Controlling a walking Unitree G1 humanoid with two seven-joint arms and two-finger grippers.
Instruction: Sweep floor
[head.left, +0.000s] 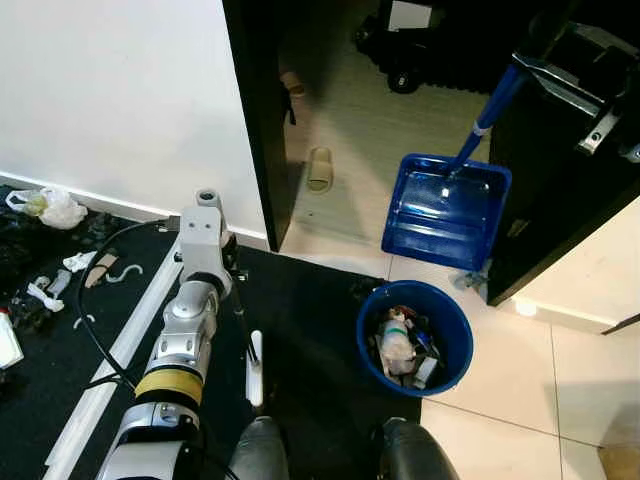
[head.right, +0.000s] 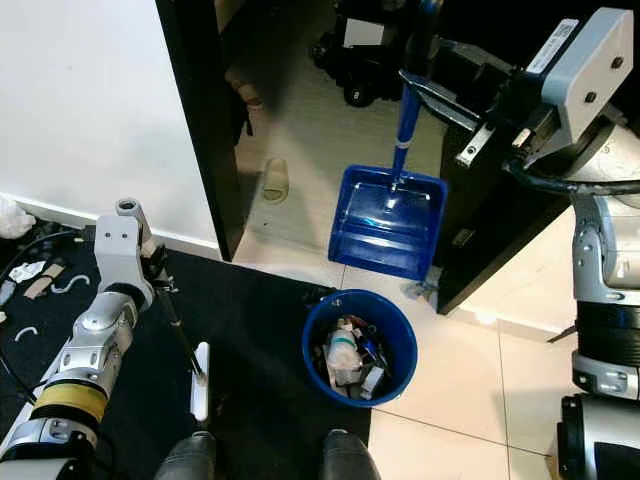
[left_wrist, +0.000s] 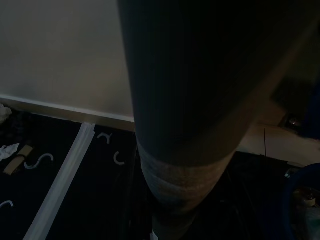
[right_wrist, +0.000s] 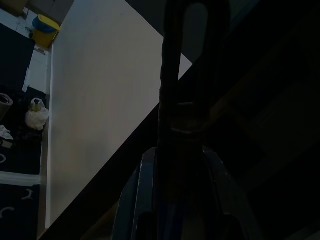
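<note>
My right gripper (head.right: 443, 92) is shut on the blue handle of a blue dustpan (head.right: 387, 220). The pan hangs tilted above the pale floor, just beyond a round blue bin (head.right: 360, 345) that holds mixed rubbish. In the right wrist view the dustpan handle (right_wrist: 176, 100) runs between the dark fingers (right_wrist: 131, 200). My left gripper (head.right: 162, 282) hangs low over the black mat, shut on a thin black broom handle (head.left: 243, 325). That handle slants down to a white brush head (head.left: 256, 370) resting on the mat. In the left wrist view the broom handle (left_wrist: 185, 125) looms large and dark.
A black door frame (head.left: 258, 120) splits the white wall from a tiled passage with a slipper (head.left: 319, 168). The door frame's other side stands right of the dustpan. Litter and a plastic bag (head.left: 48, 206) lie at the left beside a white strip (head.left: 120, 350). My feet (head.left: 262, 450) are below.
</note>
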